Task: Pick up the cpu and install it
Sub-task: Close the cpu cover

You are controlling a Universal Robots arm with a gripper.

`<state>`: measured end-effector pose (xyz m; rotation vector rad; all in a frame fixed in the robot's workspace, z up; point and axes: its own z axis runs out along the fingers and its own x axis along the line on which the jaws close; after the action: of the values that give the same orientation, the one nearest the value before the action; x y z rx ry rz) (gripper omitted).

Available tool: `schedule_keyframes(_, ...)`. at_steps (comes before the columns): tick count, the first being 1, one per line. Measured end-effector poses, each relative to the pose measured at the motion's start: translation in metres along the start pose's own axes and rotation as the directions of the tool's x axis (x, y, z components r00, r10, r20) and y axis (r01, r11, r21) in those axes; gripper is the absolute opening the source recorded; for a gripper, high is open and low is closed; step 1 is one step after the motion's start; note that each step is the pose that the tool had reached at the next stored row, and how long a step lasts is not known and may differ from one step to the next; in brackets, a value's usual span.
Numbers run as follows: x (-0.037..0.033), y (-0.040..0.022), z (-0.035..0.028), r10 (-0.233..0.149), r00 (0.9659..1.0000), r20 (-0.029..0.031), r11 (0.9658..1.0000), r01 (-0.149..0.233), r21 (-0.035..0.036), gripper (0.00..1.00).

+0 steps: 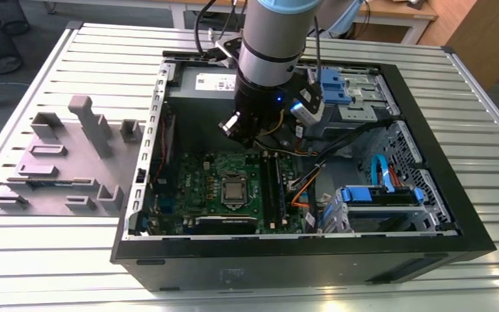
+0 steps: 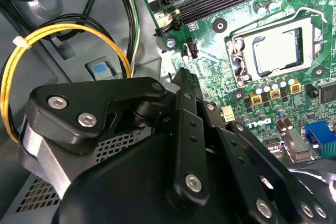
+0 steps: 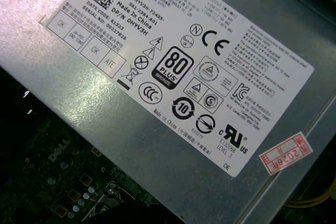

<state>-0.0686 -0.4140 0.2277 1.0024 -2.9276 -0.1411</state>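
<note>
Claw: your claw (image 2: 184, 77) hangs inside the open computer case (image 1: 423, 250), above the motherboard (image 1: 206, 179) and just in front of the power supply (image 1: 199, 88). In the second wrist view its black linkage runs out to a tip, and the fingers look drawn together, though the tips are partly hidden. You have nothing between them that shows.
Cpu: the cpu (image 2: 277, 52) sits flat in the socket (image 2: 239, 59) on the motherboard, its silvery top showing through the metal frame. You can also see it in the exterior view (image 1: 233, 190), below the claw and clear of it.
Power supply: in the first wrist view its grey box with the white label (image 3: 173, 72) lies close under the camera.
Cables: a yellow cable loop (image 2: 68, 29) lies beside the claw's body.
Table: the slatted metal table (image 1: 59, 260) carries the case and, on the exterior view's left, a group of grey fixture blocks (image 1: 67, 159).
</note>
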Motion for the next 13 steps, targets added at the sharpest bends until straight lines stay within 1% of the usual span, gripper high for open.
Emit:
schedule_keyframes(9,0.0003,-0.0002,-0.0001,0.000,1.0000,-0.0001,1.0000,0.000,0.0000,0.11)
schedule_keyframes(13,0.0046,-0.0034,-0.0003,-0.001,1.0000,0.0024,1.0000,0.001,0.0020,0.11)
